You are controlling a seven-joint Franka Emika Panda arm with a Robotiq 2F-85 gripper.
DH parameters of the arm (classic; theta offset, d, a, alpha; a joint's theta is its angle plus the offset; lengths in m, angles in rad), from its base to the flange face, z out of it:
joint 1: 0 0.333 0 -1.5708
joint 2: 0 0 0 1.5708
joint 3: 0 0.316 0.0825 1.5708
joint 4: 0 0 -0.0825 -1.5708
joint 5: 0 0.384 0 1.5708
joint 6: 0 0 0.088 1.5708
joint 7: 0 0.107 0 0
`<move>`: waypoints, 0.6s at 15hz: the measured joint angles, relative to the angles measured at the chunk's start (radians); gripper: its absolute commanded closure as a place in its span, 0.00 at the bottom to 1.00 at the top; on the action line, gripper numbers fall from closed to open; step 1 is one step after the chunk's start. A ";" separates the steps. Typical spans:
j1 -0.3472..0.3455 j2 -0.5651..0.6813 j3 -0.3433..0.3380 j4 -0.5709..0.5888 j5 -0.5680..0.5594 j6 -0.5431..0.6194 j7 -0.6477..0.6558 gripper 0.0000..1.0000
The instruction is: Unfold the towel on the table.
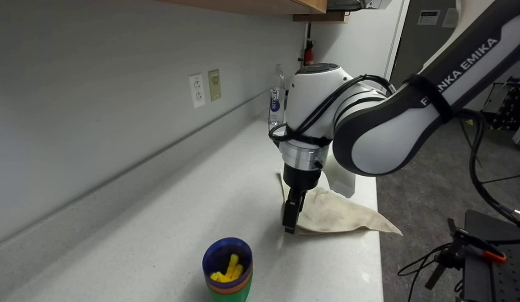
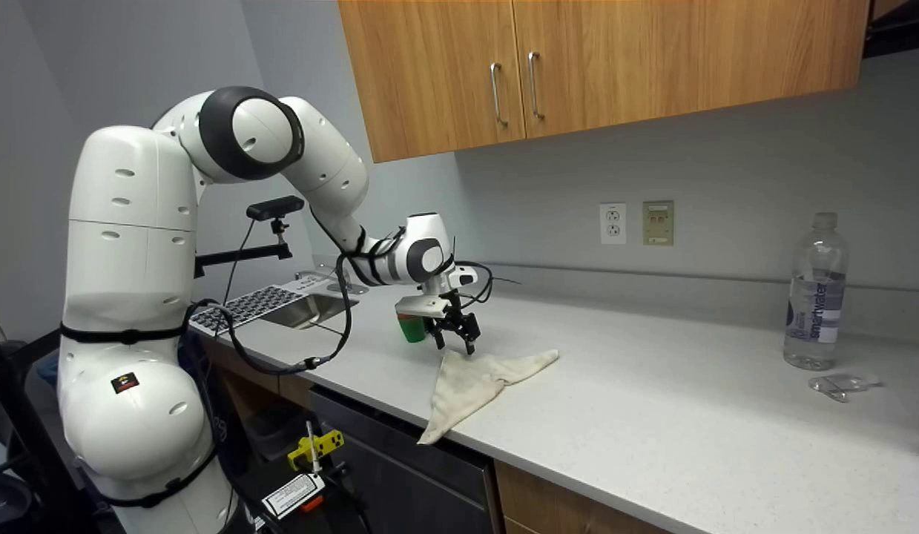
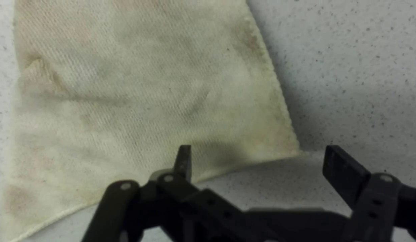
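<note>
A cream, stained towel [image 1: 339, 214] lies folded and creased on the white counter [image 1: 159, 235]. In both exterior views one pointed corner hangs over the counter's front edge; the towel [image 2: 470, 382] has a roughly V-like shape in an exterior view. My gripper [image 1: 291, 228] points down at the towel's edge, close to the counter; it also shows in an exterior view [image 2: 455, 345]. In the wrist view my gripper [image 3: 258, 149] is open, with nothing held. A corner of the towel [image 3: 144, 84] lies between the fingers; the left finger is over the cloth, the right one over bare counter.
Stacked cups [image 1: 232, 293] with yellow pieces inside stand near the gripper; the green cup [image 2: 412, 331] shows partly behind it. A water bottle [image 2: 815, 297] and a small clear plastic item [image 2: 841, 386] are at the far end. A sink [image 2: 303, 311] and wall cabinets [image 2: 615, 67] are nearby.
</note>
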 measured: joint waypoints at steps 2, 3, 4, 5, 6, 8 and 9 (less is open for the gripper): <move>0.004 0.001 -0.012 0.000 -0.012 -0.001 0.011 0.03; 0.005 0.001 -0.018 0.000 -0.013 -0.003 0.015 0.06; 0.005 0.001 -0.023 0.000 -0.013 -0.006 0.020 0.17; 0.005 0.001 -0.028 0.000 -0.013 -0.007 0.026 0.28; 0.005 0.001 -0.034 -0.001 -0.016 -0.009 0.034 0.37; 0.006 0.001 -0.044 -0.002 -0.027 -0.015 0.054 0.54; 0.006 0.001 -0.049 -0.002 -0.032 -0.022 0.065 0.63</move>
